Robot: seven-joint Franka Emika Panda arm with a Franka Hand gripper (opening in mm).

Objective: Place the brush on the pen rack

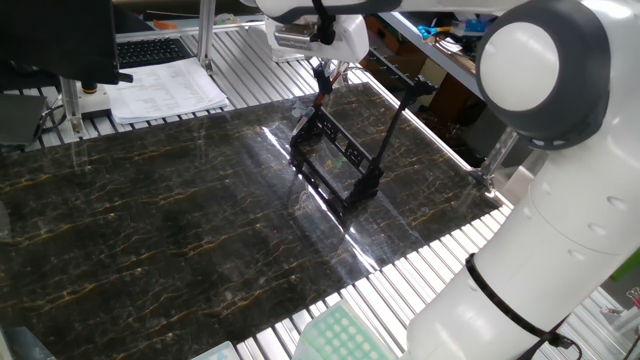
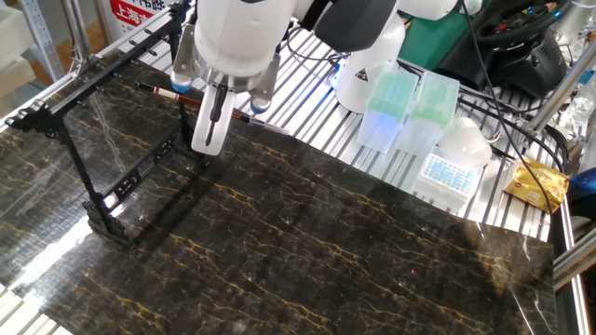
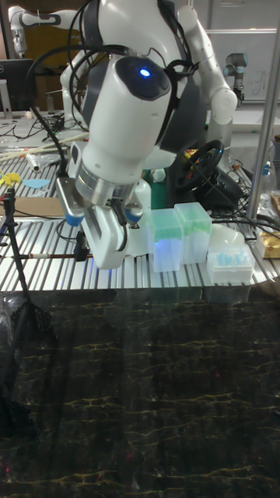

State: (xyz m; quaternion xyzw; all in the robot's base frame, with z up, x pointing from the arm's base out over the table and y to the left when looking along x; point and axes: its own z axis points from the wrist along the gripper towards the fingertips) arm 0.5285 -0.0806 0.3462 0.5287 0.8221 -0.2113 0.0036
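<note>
The black pen rack [image 2: 104, 199] stands at the left of the dark marble table [image 2: 326, 251], its slanted arms reaching up and back. It also shows in the one fixed view [image 1: 345, 157] and at the left edge of the tall view [image 3: 20, 299]. The brush [image 2: 156, 88] is a thin dark stick with a reddish section. It hangs level in the air at the rack's far arm [image 3: 47, 255]. My gripper [image 2: 202, 146] points down over the table's back edge and looks shut on the brush, whose ends stick out on both sides. From the other side the gripper [image 1: 323, 88] hides part of the brush.
Green pipette-tip boxes [image 2: 393, 100] and a white tip box [image 2: 447, 172] sit on the slatted bench behind the table. A yellow packet [image 2: 535, 182] lies at the far right. Papers [image 1: 165, 88] lie past the table. My own arm's base [image 1: 545, 260] stands at the table's side.
</note>
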